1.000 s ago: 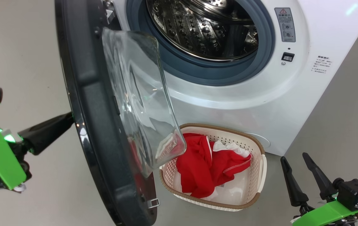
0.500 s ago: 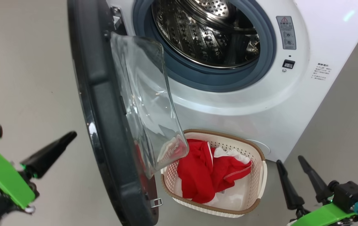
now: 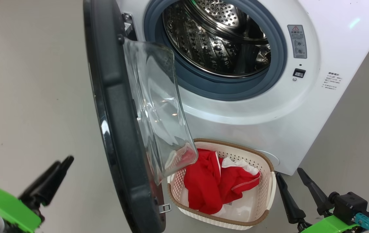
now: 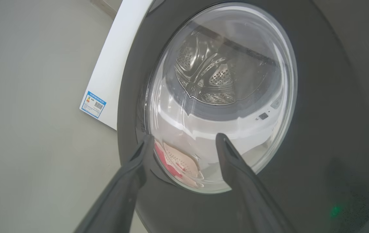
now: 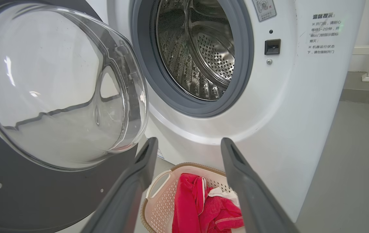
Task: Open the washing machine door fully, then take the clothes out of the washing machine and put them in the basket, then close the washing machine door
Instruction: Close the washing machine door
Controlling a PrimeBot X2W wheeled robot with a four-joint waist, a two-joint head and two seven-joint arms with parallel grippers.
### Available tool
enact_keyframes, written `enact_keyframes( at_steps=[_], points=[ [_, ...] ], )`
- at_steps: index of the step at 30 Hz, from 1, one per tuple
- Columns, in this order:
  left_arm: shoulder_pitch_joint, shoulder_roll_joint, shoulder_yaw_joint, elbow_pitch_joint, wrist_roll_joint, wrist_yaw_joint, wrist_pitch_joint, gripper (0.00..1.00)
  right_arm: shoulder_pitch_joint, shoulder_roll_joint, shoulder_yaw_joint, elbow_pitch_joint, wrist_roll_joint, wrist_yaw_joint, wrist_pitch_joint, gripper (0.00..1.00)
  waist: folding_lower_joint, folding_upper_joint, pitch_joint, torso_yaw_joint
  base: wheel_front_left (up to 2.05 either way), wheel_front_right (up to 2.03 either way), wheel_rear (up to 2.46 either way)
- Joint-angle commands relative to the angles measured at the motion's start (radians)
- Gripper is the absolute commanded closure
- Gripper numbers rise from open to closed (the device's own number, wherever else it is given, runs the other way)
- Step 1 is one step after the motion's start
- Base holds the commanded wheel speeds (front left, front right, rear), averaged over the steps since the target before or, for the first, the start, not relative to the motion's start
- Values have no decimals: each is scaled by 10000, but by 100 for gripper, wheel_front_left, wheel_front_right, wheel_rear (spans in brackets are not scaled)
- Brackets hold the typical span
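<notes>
See the clothes (image 3: pixel 210 187), bright red with white panels and white stitching, already heaped in the basket (image 3: pixel 266 194) on the floor at 6 o'clock below the drum (image 3: pixel 216 42); no fabric visible in the steel on show. Find the washing machine door (image 3: pixel 116 113) swung out from the washing machine (image 3: pixel 268 123), hinged at 9 o'clock of the opening, nearly edge-on in the head view. Expect it stiff and fairly heavy, free only about the hinge; glossy black rim likely slippery, bulging glass window (image 3: pixel 158 106) hard and best spared any knock. Push flat on the outer rim far from the hinge, not on the glass. Note the left tool (image 4: pixel 184 137), fingers apart and empty, aimed at the door's outer face. Note the right tool (image 3: pixel 288 172), likewise apart and empty, near the basket at its 4 o'clock
</notes>
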Motion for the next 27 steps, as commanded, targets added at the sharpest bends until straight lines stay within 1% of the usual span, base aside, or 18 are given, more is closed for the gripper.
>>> enact_keyframes(
  at_steps=[1, 7, 13, 18, 22, 27],
  points=[
    [2, 295, 337, 106, 46, -67, -471, 0, -274, -81, 232, -198, 61, 63, -65, 0, 0, 0, -10, -39, 0, 0, 0],
    [503, -9, 83, 634, -108, -67, -1383, 0, -274, -73, 202, -193, 81, 63, -65, 0, 0, 0, -3, -79, 0, 0, 0],
    [860, -507, -21, 1202, -394, -67, -2288, 0, -254, -88, 167, -191, 70, 63, -65, 0, 0, 0, 63, -76, 0, 0, 0],
    [1006, -786, -155, 1888, -354, -67, -3014, 0, -274, -100, 167, -175, 76, 63, -65, 0, 0, 0, 95, -100, 0, 0, 0],
    [1087, -979, -546, 2316, 152, -67, -3649, 0, -285, -106, 166, -159, 85, 63, -65, 0, 0, 0, 102, -113, 0, 0, 0],
    [1093, -1324, -788, 2964, 894, -67, -4120, 0, -290, -108, 182, -145, 101, 63, -65, 0, 0, 0, 110, -131, 0, 0, 0]
  ],
)
